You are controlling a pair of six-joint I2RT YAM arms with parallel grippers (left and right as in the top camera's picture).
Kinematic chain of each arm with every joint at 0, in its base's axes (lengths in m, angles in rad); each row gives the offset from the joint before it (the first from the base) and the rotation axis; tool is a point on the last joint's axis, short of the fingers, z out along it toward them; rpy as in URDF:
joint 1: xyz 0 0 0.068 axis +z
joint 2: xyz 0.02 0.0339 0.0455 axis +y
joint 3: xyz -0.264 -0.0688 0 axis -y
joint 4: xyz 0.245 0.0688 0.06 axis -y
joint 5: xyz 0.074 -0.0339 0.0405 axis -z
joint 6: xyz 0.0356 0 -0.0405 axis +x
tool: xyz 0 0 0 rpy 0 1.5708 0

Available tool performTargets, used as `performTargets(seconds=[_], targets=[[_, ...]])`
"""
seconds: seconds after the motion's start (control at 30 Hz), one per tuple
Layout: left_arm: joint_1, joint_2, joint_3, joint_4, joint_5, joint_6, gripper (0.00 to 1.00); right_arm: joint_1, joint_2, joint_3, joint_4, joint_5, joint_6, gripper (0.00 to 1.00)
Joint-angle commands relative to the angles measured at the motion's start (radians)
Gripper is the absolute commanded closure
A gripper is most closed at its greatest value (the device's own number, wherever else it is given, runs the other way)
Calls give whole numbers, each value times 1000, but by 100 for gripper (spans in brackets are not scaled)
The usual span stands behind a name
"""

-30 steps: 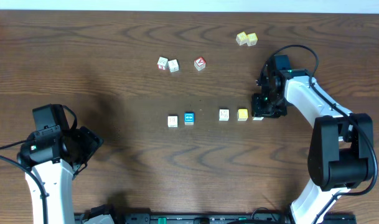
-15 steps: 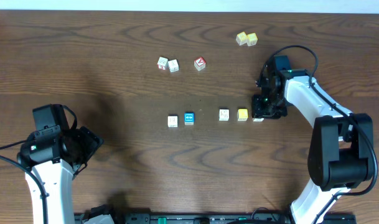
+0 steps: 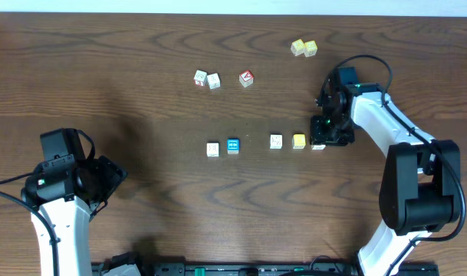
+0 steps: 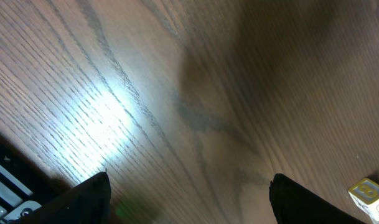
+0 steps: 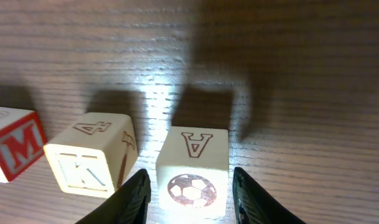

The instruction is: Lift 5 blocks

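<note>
1. My right arm comes in from the right side of the table. The elbow is bent and the wrist is tipped down at the right end of the row of blocks.
2. My right gripper points down over the end cube, the A block. It sits flat on the wood with a football print facing the wrist camera.
3. Its fingers stand one on each side of that cube. A thin strip of wood shows on both sides, so the grip is released: jaws loosely around the cube, not touching it.
4. Toward the left edge of the wrist view the K block sits just beside it, then a red M block, cut by the frame.
5. From above, the row runs on to the blue block and a white block at the far end.
6. My left arm is folded at the near left corner, well apart from the row. My left gripper angles down at bare wood, jaws spread wide, holding nothing.
</note>
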Motion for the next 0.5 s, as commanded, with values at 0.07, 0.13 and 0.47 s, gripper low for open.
performTargets(seconds=[0.07, 0.13, 0.47], targets=[[6, 1, 14, -3, -2, -5, 18, 6, 13, 35, -40, 2, 12, 60], [6, 1, 14, -4, -2, -5, 18, 6, 13, 29, -47, 2, 12, 60], [6, 1, 14, -7, -1, -5, 18, 6, 13, -32, 18, 2, 42, 62]])
